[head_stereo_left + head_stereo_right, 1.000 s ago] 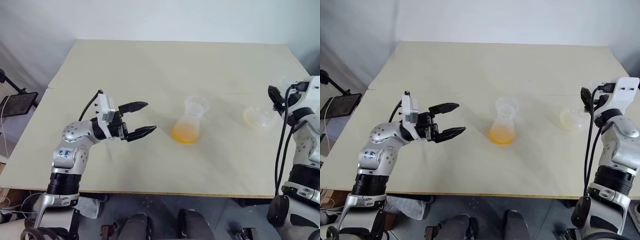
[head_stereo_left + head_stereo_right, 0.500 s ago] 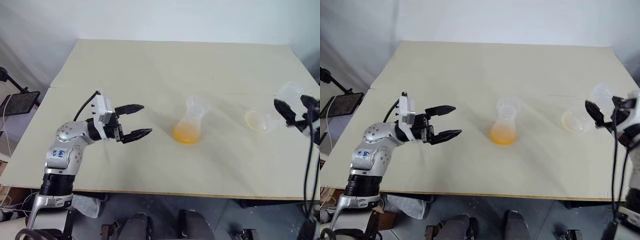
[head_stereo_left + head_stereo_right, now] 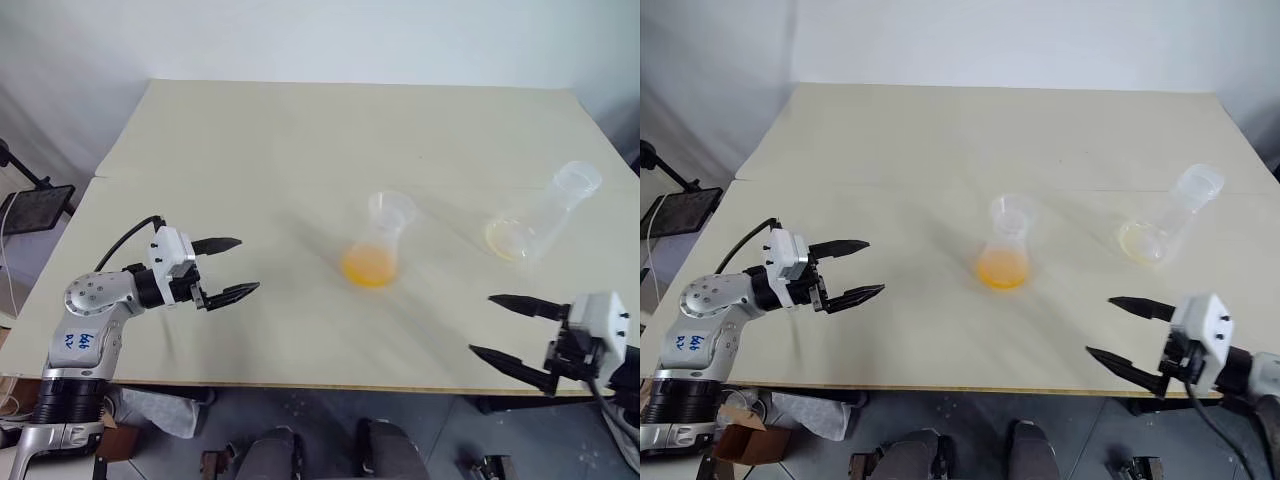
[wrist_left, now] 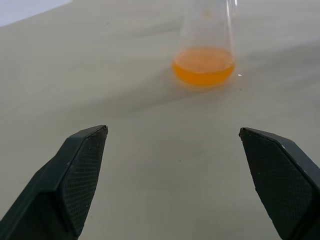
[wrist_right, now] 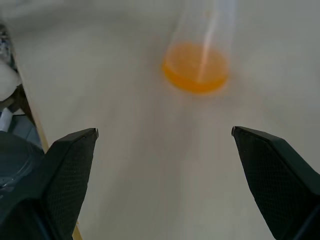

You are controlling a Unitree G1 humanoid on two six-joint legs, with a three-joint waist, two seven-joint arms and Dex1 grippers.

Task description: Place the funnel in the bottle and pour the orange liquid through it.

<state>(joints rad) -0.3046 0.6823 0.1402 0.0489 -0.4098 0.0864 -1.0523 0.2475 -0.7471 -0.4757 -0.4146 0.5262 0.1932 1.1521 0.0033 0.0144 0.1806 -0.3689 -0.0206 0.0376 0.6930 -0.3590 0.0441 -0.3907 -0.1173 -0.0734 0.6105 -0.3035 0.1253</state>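
Note:
The bottle (image 3: pixel 380 245), a small milky conical flask, stands mid-table with the orange liquid (image 3: pixel 371 267) pooled in its base. A clear flared rim, apparently the funnel (image 3: pixel 392 207), sits in its neck. My left gripper (image 3: pixel 245 266) hovers open and empty well left of the bottle, pointing at it. Open and empty too, my right gripper (image 3: pixel 483 324) is near the table's front edge, right of the bottle. Both wrist views look at the orange liquid (image 4: pixel 203 65) between spread fingers (image 5: pixel 75 165).
A larger, clearer conical flask (image 3: pixel 540 220) rests at the right of the table, free of both grippers, with a faint yellow trace in its base. A black stand (image 3: pixel 35 205) sits off the table's left side.
My right gripper let go of the larger flask, opened wide and drew back toward the front edge. My left gripper slid left, away from the bottle, still open.

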